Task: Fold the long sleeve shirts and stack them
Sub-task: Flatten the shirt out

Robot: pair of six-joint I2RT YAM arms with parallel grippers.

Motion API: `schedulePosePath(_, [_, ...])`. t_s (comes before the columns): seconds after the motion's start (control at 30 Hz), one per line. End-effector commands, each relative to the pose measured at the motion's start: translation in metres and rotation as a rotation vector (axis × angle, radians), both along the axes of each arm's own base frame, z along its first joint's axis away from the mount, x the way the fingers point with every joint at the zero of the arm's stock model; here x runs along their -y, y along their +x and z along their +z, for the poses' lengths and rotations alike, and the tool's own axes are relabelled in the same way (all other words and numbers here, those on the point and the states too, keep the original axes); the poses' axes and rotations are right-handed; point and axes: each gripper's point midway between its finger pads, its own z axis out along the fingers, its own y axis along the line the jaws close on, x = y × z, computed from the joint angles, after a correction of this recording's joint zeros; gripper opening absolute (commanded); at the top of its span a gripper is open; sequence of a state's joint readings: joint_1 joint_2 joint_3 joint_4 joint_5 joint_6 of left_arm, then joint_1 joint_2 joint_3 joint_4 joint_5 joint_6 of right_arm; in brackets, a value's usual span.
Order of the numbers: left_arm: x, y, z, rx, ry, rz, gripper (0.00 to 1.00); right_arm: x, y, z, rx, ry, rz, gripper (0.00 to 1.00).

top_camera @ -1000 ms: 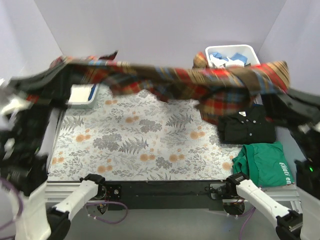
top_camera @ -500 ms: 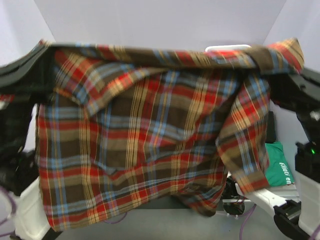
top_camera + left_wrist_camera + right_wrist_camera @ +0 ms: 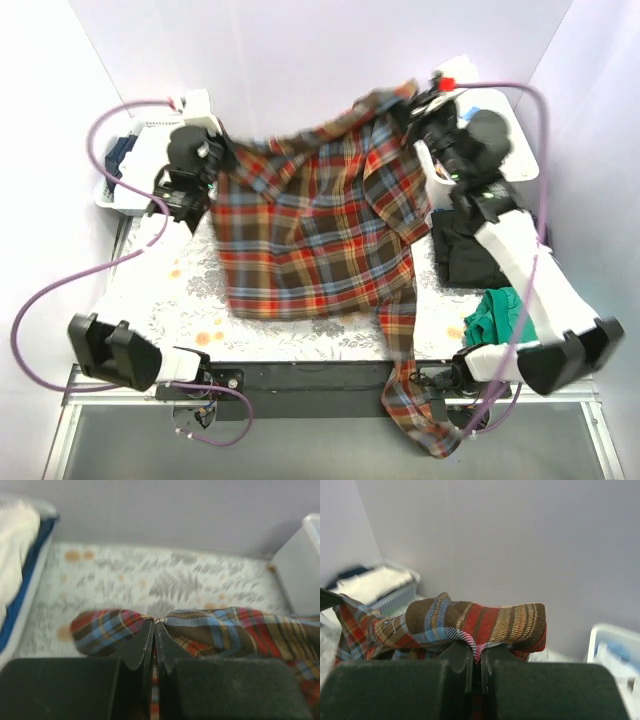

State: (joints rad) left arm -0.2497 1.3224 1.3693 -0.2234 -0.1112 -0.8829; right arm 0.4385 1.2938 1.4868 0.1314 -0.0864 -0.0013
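A plaid long sleeve shirt [image 3: 310, 235] in red, brown, blue and yellow hangs spread out from both my grippers above the patterned table top, one sleeve [image 3: 415, 400] trailing over the near edge. My left gripper [image 3: 212, 160] is shut on its far left corner, the cloth [image 3: 125, 625] pinched between the jaws. Over at the far right corner my right gripper [image 3: 418, 112] is shut on a bunched fold [image 3: 480, 622] and holds it above the table. A folded black shirt [image 3: 470, 250] lies at the right, partly under my right arm.
A green garment [image 3: 500, 320] lies near the front right. One white bin [image 3: 505, 120] stands at the back right and another basket [image 3: 125, 165] with blue and white cloth at the back left. A floral mat [image 3: 170, 290] covers the table.
The shirt was held high and close to the camera, hanging spread out. Both arms have swung to the far side and the shirt is now being lowered over the table.
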Motion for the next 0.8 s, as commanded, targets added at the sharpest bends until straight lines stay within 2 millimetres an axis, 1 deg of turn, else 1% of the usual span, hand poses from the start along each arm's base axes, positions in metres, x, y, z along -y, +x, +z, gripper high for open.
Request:
schedulePosePath(0.0, [-0.032, 0.015, -0.078, -0.127, -0.069, 0.149, 0.0, 0.027, 0.057, -0.07, -0.171, 0.095, -0.122, 0.02])
schedulePosePath(0.03, [-0.04, 0.021, -0.098, -0.164, -0.077, 0.177, 0.0, 0.025, 0.08, -0.108, -0.258, 0.084, -0.116, 0.2])
schedulePosePath(0.07, [-0.047, 0.029, -0.126, -0.219, -0.077, 0.21, 0.0, 0.028, 0.093, -0.126, -0.306, 0.093, -0.127, 0.34])
schedulePosePath(0.1, [-0.062, 0.037, -0.14, -0.235, -0.091, 0.244, 0.04, 0.043, 0.11, -0.142, -0.362, 0.132, -0.168, 0.54])
schedulePosePath(0.13, [-0.066, 0.043, -0.148, -0.248, -0.114, 0.252, 0.42, 0.046, 0.131, -0.181, -0.454, 0.121, -0.188, 0.81])
schedulePosePath(0.17, [-0.068, 0.05, -0.152, -0.252, -0.121, 0.255, 0.49, 0.05, 0.145, -0.17, -0.453, 0.146, -0.197, 0.94])
schedulePosePath(0.2, [-0.07, 0.065, -0.155, -0.254, -0.129, 0.25, 0.54, 0.058, 0.157, -0.173, -0.488, 0.168, -0.209, 0.99])
schedulePosePath(0.23, [-0.07, 0.073, -0.15, -0.244, -0.131, 0.243, 0.59, 0.059, 0.17, -0.196, -0.561, 0.147, -0.228, 0.99])
schedulePosePath(0.27, [-0.067, 0.08, -0.147, -0.241, -0.135, 0.231, 0.71, 0.057, 0.178, -0.167, -0.51, 0.15, -0.224, 0.99])
schedulePosePath(0.3, [-0.064, 0.085, -0.149, -0.252, -0.133, 0.219, 0.75, 0.057, 0.183, -0.158, -0.499, 0.139, -0.227, 0.99])
schedulePosePath(0.33, [-0.064, 0.093, -0.131, -0.216, -0.134, 0.213, 0.79, 0.056, 0.187, -0.163, -0.521, 0.127, -0.234, 0.99])
schedulePosePath(0.37, [-0.064, 0.095, -0.127, -0.21, -0.133, 0.207, 0.82, 0.057, 0.187, -0.162, -0.531, 0.108, -0.234, 0.99])
schedulePosePath(0.4, [-0.063, 0.095, -0.122, -0.21, -0.133, 0.194, 0.83, 0.058, 0.188, -0.151, -0.512, 0.102, -0.239, 0.99])
schedulePosePath(0.43, [-0.053, 0.096, -0.118, -0.213, -0.134, 0.14, 0.84, 0.061, 0.184, -0.146, -0.502, 0.086, -0.249, 0.99])
schedulePosePath(0.47, [-0.05, 0.094, -0.116, -0.223, -0.132, 0.118, 0.84, 0.061, 0.179, -0.152, -0.527, 0.065, -0.244, 0.99])
schedulePosePath(0.5, [-0.043, 0.085, -0.124, -0.273, -0.142, 0.083, 0.85, 0.06, 0.172, -0.156, -0.543, 0.044, -0.237, 0.99])
schedulePosePath(0.53, [-0.037, 0.075, -0.131, -0.308, -0.152, 0.054, 0.85, 0.061, 0.167, -0.167, -0.572, 0.023, -0.233, 0.99])
schedulePosePath(0.57, [-0.025, 0.062, -0.136, -0.348, -0.192, -0.005, 0.85, 0.055, 0.158, -0.179, -0.608, -0.004, -0.207, 0.99])
schedulePosePath(0.6, [-0.018, 0.048, -0.145, -0.383, -0.21, -0.038, 0.84, 0.054, 0.145, -0.188, -0.648, -0.027, -0.201, 0.99])
schedulePosePath(0.63, [-0.012, 0.03, -0.143, -0.387, -0.227, -0.073, 0.84, 0.052, 0.132, -0.225, -0.731, -0.066, -0.197, 0.99])
schedulePosePath(0.67, [-0.002, 0.008, -0.172, -0.464, -0.25, -0.124, 0.84, 0.043, 0.119, -0.239, -0.757, -0.109, -0.173, 0.99])
schedulePosePath(0.7, [0.006, -0.006, -0.185, -0.5, -0.252, -0.152, 0.84, 0.04, 0.103, -0.249, -0.779, -0.136, -0.158, 0.98])
schedulePosePath(0.73, [0.012, -0.017, -0.194, -0.528, -0.254, -0.174, 0.84, 0.037, 0.085, -0.284, -0.848, -0.179, -0.148, 0.97])
schedulePosePath(0.77, [0.022, -0.037, -0.211, -0.578, -0.261, -0.214, 0.83, 0.025, 0.07, -0.297, -0.859, -0.229, -0.122, 0.97])
